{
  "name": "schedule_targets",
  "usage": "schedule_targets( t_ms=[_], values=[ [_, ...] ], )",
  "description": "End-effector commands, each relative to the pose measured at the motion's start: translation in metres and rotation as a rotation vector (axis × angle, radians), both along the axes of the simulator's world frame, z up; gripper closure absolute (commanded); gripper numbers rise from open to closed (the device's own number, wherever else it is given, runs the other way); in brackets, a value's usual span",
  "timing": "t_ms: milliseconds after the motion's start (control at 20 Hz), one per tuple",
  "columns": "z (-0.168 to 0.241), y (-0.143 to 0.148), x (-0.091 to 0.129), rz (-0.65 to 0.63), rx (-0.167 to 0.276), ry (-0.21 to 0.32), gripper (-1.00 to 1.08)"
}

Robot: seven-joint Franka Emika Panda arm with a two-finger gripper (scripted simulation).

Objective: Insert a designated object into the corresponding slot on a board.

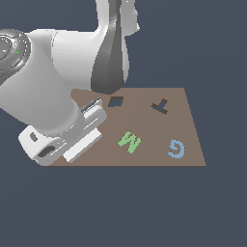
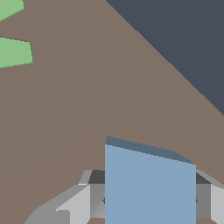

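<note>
**Desk:** Where is the piece, and who has it?

**Caption writer:** The small flat light-blue square tile (image 2: 149, 186) sits between the two grey fingers (image 2: 81, 203) of the Panda arm's gripper (image 2: 149, 199), which press its sides: the jaws are clenched on the tile. The wrist view shows it held over the large flat brown rectangular board (image 1: 149, 128). In the exterior view the arm's white bulk hides it altogether.

**Desk:** What could go wrong from here?

**Caption writer:** By my reading, alignment. The small dark square cut-out slot (image 1: 116, 102) lies near the board's far edge, partly shadowed by the arm, and looks barely larger than the tile. A slight twist in the grip, or a descent off centre, could land a corner on the rim and leave the tile propped or skidding across the board. The dark T-shaped cut-out (image 1: 160, 105) is close by but too different in shape to tempt it.

**Desk:** And the tile's look?

**Caption writer:** Plain pale-blue face, darker thin edge, crisp corners, no markings. The green letter M (image 1: 129, 141) and blue letter G (image 1: 177, 148) lie untouched nearer the camera.
</note>
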State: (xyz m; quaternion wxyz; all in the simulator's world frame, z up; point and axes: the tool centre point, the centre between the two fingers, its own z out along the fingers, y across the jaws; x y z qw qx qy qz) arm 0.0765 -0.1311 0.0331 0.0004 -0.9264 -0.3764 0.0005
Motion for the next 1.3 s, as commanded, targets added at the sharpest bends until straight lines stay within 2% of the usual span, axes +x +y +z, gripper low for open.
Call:
schedule_targets(
  t_ms=[0, 450, 850, 1250],
  values=[
    [0.001, -0.003, -0.005, -0.055, 0.000, -0.001, 1.08],
    [0.002, -0.016, -0.032, -0.340, 0.000, -0.001, 1.08],
    [0.003, -0.021, -0.068, -0.683, -0.001, -0.001, 1.08],
    [0.004, -0.012, -0.103, -1.021, -0.001, -0.002, 1.08]
  ],
)
